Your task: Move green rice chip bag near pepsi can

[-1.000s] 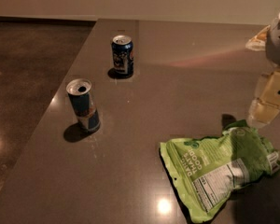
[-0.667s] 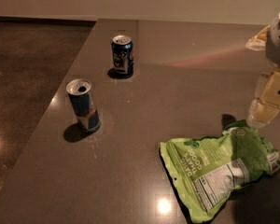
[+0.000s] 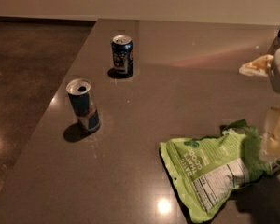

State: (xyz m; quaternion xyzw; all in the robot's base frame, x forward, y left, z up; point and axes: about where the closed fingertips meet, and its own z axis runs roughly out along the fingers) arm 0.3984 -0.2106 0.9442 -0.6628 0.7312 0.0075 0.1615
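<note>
In the camera view, the green rice chip bag (image 3: pixel 219 169) lay flat on the near right of the desk (image 3: pixel 177 92), well apart from the pepsi can (image 3: pixel 122 54) at the far left. Its long axis ran roughly left to right, with the crumpled end under the pincer (image 3: pixel 274 139) at the right edge, whose opening could not be told. Light, soft and crinkly, the bag looked best pinched at that raised edge.

pepsi can (image 3: pixel 122 55) logo (bag (image 3: pixel 210 171) lettering rotated), gripper (image 3: pixel 273 140) right

Two cans (image 3: pixel 122 55) (image 3: pixel 84 105), one chip bag (image 3: pixel 214 171), one gripper (image 3: pixel 273 146) (far right)
</note>
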